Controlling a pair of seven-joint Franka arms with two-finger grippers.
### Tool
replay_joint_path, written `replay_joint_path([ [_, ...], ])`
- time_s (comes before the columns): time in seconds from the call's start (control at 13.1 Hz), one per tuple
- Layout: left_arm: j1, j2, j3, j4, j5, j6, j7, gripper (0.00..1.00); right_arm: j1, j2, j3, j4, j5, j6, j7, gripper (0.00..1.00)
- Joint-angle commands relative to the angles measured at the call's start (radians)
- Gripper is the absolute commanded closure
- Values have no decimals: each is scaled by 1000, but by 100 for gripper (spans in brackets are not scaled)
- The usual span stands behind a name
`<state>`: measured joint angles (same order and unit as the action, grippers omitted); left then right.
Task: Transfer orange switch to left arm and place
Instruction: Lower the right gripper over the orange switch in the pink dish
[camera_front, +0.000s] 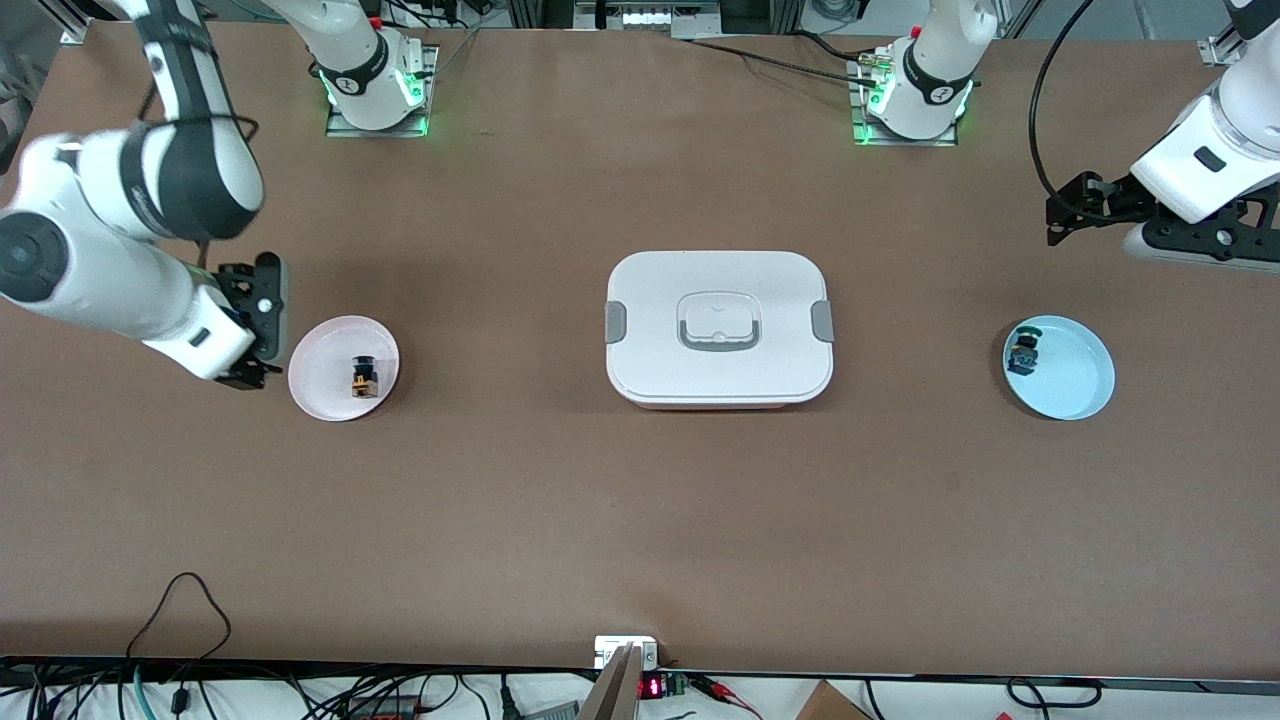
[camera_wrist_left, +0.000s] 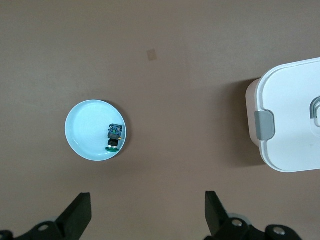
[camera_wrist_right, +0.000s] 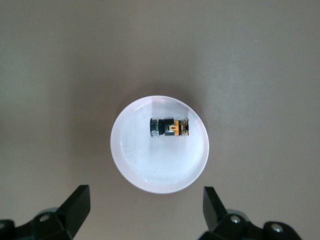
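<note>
The orange switch (camera_front: 362, 377) lies on its side in a pale pink plate (camera_front: 320, 370) toward the right arm's end of the table. My right gripper (camera_front: 262, 322) hangs open over the bare table just beside that plate. In the right wrist view the orange switch (camera_wrist_right: 171, 127) rests in the pink plate (camera_wrist_right: 150, 160), ahead of the right gripper (camera_wrist_right: 146, 196), whose fingers are wide apart and empty. The white box (camera_front: 718, 327) stands at the table's middle. My left gripper (camera_front: 1062, 215) is open and empty over bare table at the left arm's end.
A light-blue plate (camera_front: 1075, 375) holds a small black switch with green-blue parts (camera_front: 1023, 350). The left wrist view shows this plate (camera_wrist_left: 82, 130), its switch (camera_wrist_left: 114, 136), the box's clipped end (camera_wrist_left: 292, 120) and the left gripper (camera_wrist_left: 147, 200). Cables run along the table's near edge.
</note>
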<state>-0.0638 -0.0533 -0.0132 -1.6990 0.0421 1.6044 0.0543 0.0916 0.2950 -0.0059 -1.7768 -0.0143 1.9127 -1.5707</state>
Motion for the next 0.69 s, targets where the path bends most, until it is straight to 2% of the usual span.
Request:
replay_joint_path([
  [0.0,-10,13,10,27,12,-11,7,0,-4,-13,4,-107,7,128,-81,0],
  [0.31,-7,15,10,27,12,-11,7,0,3,19,7,-252,10,337,-164,0],
  [0.61,-5,15,10,25,12,-11,9,0,5,65,9,-270,10,429,-167,0],
])
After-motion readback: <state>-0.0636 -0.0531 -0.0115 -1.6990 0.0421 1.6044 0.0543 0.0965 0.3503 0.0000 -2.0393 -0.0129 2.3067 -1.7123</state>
